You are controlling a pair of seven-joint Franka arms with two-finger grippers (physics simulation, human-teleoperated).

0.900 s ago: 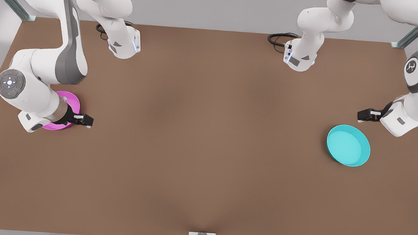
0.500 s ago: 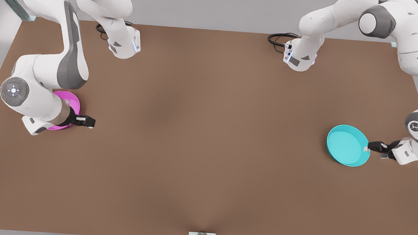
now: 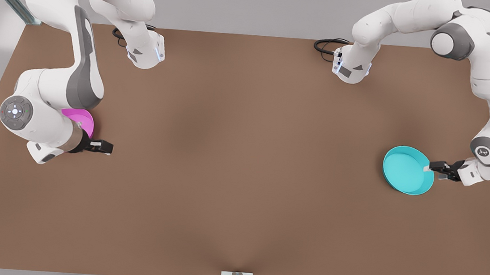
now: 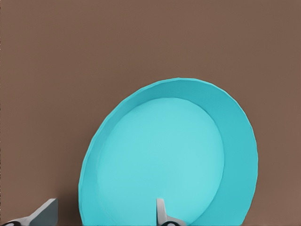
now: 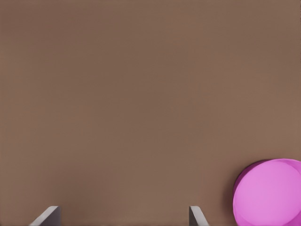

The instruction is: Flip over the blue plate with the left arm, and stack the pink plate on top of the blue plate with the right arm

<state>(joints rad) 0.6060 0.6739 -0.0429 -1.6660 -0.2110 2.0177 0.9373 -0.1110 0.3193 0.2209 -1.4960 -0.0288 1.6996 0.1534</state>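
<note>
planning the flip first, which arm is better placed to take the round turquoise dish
Left. The left gripper is at the round turquoise dish's rim, fingers open astride it. The right gripper waits, open, beside the magenta dish.

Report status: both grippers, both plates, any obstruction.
Left gripper open, fingers astride the blue plate rim. Blue plate open side up, unflipped. Right gripper open beside the pink plate, no grip. Brown table between plates unobstructed.
</note>
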